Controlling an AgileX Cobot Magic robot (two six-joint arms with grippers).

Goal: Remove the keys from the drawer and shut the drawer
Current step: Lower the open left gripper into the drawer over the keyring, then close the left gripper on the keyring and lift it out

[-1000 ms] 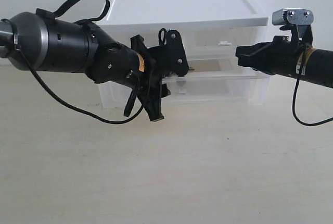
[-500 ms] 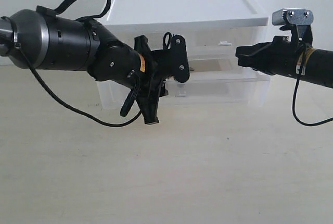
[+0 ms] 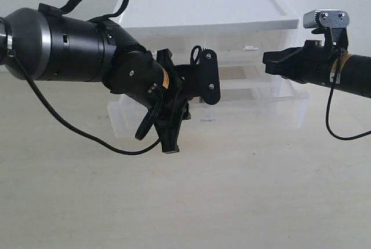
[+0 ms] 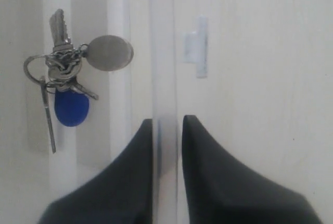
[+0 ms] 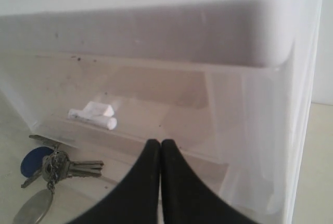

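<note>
- Plainly, the keys (image 4: 65,86) are a light, loose bunch: stiff metal blades on a ring, with a blue tag (image 4: 72,108) and a grey disc (image 4: 108,53) that would likely swing and jingle once lifted.
- Being hard and smooth, they look slippery; I judge the bunched middle, where the ring gathers the blades, to be the surest place to pinch, rather than a single flat blade.
- They lie on the floor of the drawer (image 3: 261,113), just behind its front wall, off to one side of the tab handle (image 4: 196,47).
- That drawer stands pulled out from the storage unit (image 3: 203,6); its thin translucent plastic should be light and a little flexible.
- Around the drawer's front wall, beside the handle, the left claw (image 4: 167,121) is nearly closed, one finger inside and one outside, gripping the wall.
- Apart from it, the right claw (image 5: 159,143) hangs near the unit above the surface (image 3: 232,202), fingertips pressed together, holding nothing.
</note>
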